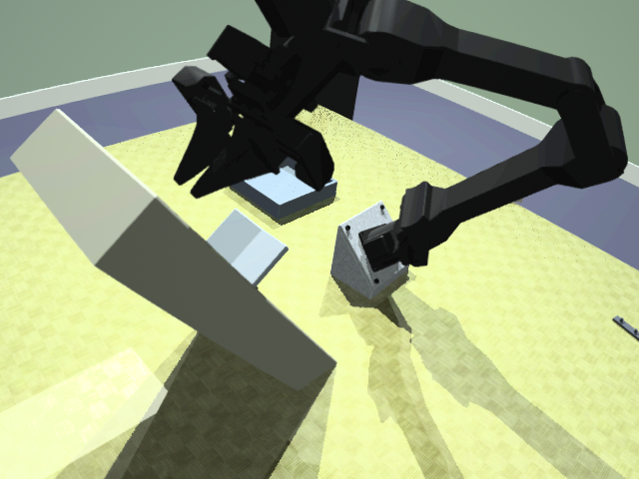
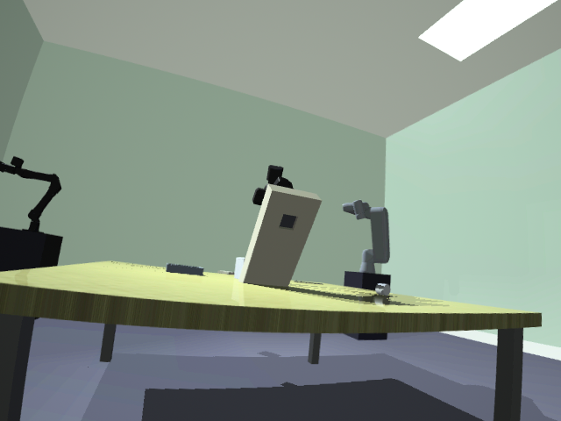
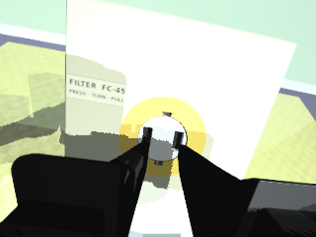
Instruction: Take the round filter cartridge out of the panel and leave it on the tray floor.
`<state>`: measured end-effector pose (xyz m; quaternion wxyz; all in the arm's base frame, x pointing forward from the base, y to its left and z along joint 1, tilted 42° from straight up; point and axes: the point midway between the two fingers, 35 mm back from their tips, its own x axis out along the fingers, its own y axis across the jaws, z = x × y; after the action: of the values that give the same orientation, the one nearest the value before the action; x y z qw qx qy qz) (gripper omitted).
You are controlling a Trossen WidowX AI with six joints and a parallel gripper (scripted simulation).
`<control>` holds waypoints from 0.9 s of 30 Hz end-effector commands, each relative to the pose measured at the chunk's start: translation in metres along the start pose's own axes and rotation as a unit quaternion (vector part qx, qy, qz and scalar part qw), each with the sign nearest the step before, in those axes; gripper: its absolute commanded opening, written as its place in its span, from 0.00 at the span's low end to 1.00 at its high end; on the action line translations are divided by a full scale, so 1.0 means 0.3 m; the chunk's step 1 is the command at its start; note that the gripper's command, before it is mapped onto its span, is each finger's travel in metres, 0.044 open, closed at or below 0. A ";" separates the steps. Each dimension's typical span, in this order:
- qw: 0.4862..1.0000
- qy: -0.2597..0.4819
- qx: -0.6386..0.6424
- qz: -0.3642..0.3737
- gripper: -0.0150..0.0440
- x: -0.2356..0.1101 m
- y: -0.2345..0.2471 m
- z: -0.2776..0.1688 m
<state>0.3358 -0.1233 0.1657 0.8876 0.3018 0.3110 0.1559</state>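
Note:
The white service panel [image 1: 103,206] [image 2: 276,245] [image 3: 222,74] leans tilted on the table. In the wrist view the round silver filter cartridge [image 3: 161,148] sits in the panel inside a yellow ring [image 3: 195,123]. It has two dark slots on its face. My gripper [image 3: 164,147] [image 1: 188,188] is close in front of the panel face, with its fingers a slot-spacing apart and nothing between them. Each fingertip lines up with one slot. I cannot tell whether the tips touch the cartridge. The blue tray [image 1: 310,201] lies on the table behind the gripper.
A light blue block [image 1: 248,244] [image 2: 238,267] stands at the panel's foot. A grey wedge block [image 1: 350,257] carries the black arm. A dark bar [image 1: 627,325] [image 2: 184,268] lies far off. A small silver cylinder [image 2: 382,288] and a grey arm [image 2: 376,235] stand at the table's far side.

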 end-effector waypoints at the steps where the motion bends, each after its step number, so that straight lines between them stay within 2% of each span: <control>1: 1.000 0.004 0.006 -0.001 0.44 0.029 -0.005 -0.013; 8: 1.000 0.002 0.007 0.000 0.44 0.062 0.000 -0.013; 27: 1.000 0.002 0.006 0.000 0.44 0.063 -0.008 -0.023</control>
<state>0.3463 -0.1131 0.1537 0.8857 0.3066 0.3114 0.1568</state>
